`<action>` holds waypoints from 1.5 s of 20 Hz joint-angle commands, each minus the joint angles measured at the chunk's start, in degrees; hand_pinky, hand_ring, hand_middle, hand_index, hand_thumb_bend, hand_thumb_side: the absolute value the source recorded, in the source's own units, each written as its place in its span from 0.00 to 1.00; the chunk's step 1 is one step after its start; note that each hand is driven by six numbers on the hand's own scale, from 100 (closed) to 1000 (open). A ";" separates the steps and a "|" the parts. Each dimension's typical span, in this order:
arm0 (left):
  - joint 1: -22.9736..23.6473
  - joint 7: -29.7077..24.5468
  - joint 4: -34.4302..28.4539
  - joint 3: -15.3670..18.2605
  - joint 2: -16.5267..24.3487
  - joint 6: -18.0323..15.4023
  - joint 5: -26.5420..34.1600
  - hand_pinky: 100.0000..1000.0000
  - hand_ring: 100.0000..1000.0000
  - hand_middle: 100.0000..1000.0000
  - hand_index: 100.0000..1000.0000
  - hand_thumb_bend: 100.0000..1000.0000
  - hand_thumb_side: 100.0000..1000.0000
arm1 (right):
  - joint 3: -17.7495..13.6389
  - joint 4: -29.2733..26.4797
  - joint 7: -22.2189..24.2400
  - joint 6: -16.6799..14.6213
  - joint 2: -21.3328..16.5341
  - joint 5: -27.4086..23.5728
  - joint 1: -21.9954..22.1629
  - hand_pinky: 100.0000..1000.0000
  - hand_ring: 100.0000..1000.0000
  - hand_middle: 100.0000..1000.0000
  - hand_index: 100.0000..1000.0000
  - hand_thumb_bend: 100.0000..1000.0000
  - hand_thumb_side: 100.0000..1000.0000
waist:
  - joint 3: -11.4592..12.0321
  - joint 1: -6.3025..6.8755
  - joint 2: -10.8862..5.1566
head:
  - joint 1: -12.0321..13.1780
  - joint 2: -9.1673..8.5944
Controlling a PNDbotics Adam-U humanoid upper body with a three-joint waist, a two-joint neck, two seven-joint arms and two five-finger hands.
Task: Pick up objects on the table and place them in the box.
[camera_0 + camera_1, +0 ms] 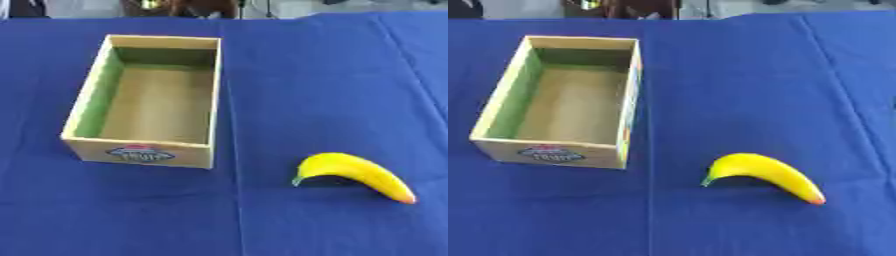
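Observation:
A yellow banana (pixel 357 174) lies on the blue tablecloth at the lower right, its green stem end pointing left and its reddish tip to the right. An open cardboard box (pixel 138 149) stands to its upper left, long side running away from me; nothing lies inside it. A printed label shows on its near wall. Neither of my hands shows in either view.
The blue cloth (pixel 332 80) covers the whole table, with a crease running down from the box's right corner. Dark shapes stand beyond the far edge at the top.

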 commanded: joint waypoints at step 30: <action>-0.41 -0.98 -0.99 -0.43 2.33 0.13 0.22 0.50 0.66 0.74 0.89 0.00 1.00 | 14.20 -1.06 19.80 10.98 -25.66 5.33 -1.32 0.78 0.81 0.74 0.85 0.05 1.00 | 0.03 -1.08 -1.23 | -0.54 -1.85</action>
